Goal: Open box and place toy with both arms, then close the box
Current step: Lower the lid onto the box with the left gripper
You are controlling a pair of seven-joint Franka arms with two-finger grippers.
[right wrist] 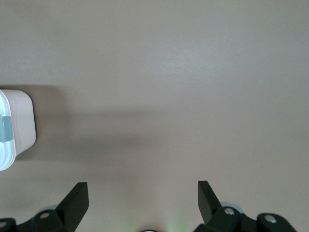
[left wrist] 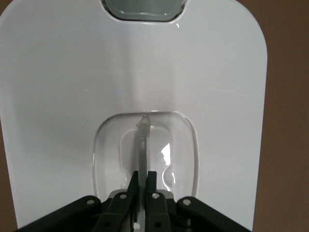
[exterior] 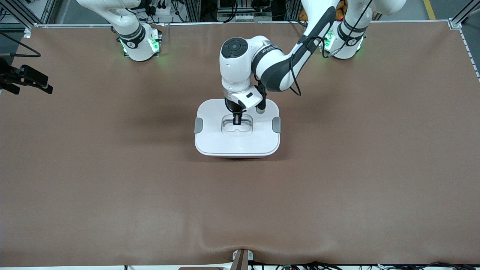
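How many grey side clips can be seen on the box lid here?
2. One grey clip sits on the lid edge toward the right arm's end of the table, the other clip toward the left arm's end. The white lid is on the box.

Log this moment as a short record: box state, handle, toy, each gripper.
box: on the table, white lid on, pink tub edge showing under it
clips: one grey clip at each short side of the lid
handle: clear, upright in the lid's recess
toy: not in view
left gripper: shut on the handle at the lid's centre
right gripper: open, over bare table, box corner at the edge of its view
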